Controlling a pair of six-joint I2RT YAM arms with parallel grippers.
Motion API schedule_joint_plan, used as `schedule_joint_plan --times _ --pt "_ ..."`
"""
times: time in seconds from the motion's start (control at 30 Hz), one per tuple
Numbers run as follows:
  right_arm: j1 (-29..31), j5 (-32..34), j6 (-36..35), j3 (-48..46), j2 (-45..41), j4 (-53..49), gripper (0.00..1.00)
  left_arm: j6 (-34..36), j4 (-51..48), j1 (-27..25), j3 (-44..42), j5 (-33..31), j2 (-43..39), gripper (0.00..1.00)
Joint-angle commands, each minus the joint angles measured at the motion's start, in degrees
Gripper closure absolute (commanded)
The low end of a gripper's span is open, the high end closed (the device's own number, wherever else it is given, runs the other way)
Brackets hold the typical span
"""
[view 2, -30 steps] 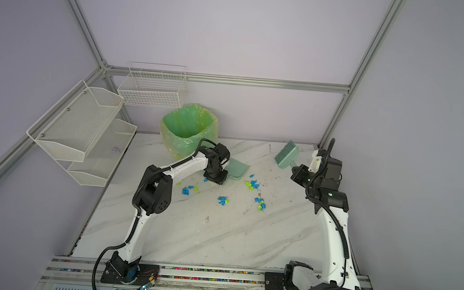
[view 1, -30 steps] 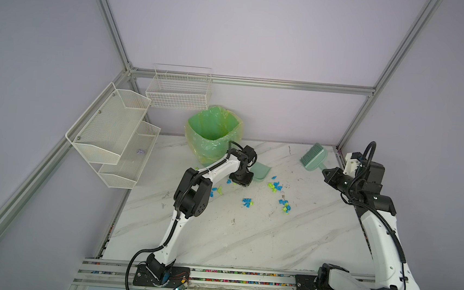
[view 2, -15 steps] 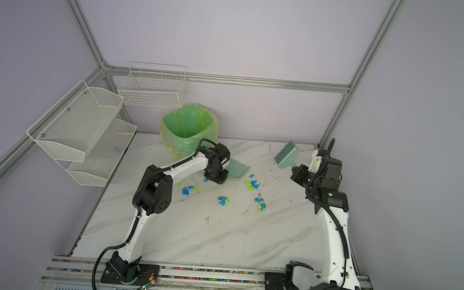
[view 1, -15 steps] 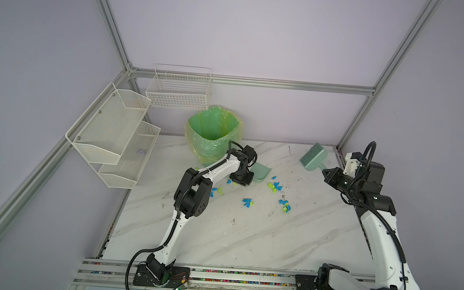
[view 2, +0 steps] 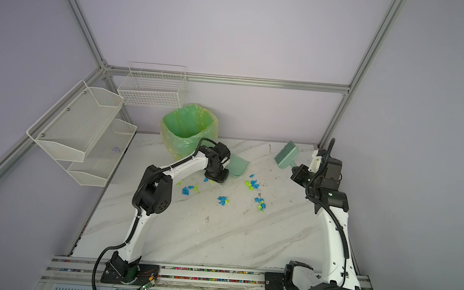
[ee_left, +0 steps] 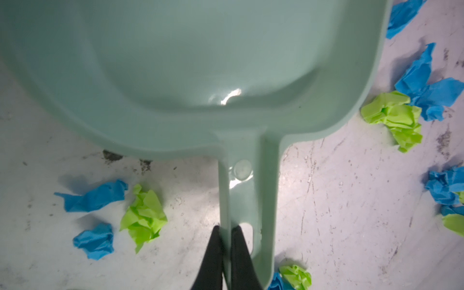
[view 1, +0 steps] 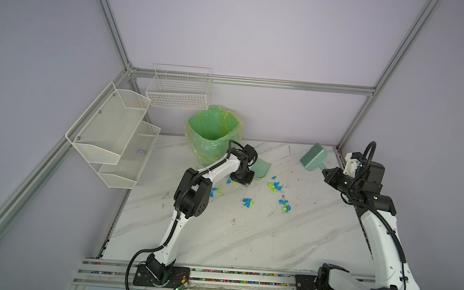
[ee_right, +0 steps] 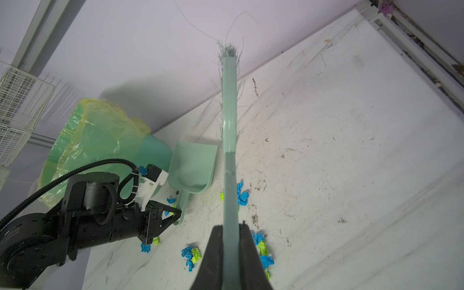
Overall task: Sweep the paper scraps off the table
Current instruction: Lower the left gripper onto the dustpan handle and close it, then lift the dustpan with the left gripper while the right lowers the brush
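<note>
1. The table [view 1: 246, 237] has an aluminium rail [view 1: 243, 279] along its near edge. Open marble runs from that edge to about the table's middle.
2. At the far edge, left of centre, stands a bin [view 1: 212, 130] lined with a green bag. White mesh shelves [view 1: 113, 130] hang beside the far left corner, and a wire basket [view 1: 178, 93] hangs on the back wall above the bin.
3. The paper scraps [view 1: 247, 202], blue and lime-green wads, lie in loose clusters across the far half of the table. They lie from in front of the bin to right of the table's middle, well apart from the near edge.
4. The left gripper [ee_left: 227, 233] is pinched tight on one side wall of the handle of the dustpan [ee_left: 200, 62], near the handle's end. The pan lies on the table just to the right of the bin, with its mouth toward the far edge. Scraps lie just beside the handle on both sides, and two sit at its tip, close to the fingers.
5. The right gripper [ee_right: 230, 231] is clamped on the handle of the brush [view 1: 313, 157], whose head is near the far right corner. Whether the bristles touch the table cannot be told. The nearest scraps lie toward the table's middle, apart from the brush head.
</note>
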Motion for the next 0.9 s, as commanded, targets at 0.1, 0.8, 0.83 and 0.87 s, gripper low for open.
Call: schedule_joint_plan --times 0.1,0.8,0.83,0.87 --pt "-0.2 -0.5 -0.9 2.8 -0.3 -0.6 1.00 -0.4 0.5 0.1 4.8 2.3 -0.2 1.00" --pt "-0.1 1.8 -4.0 6.2 3.0 -7.1 1.00 -1.3 -2.4 0.3 5.2 10.5 -5.7 1.00" --pt "-0.2 2.1 -4.4 6.6 3.4 -7.8 1.00 -1.2 -2.7 0.3 5.2 10.8 -6.1 1.00" --pt "-0.2 2.6 -4.9 7.1 3.8 -8.6 1.00 -1.0 -3.1 0.4 5.2 11.2 -6.5 1.00"
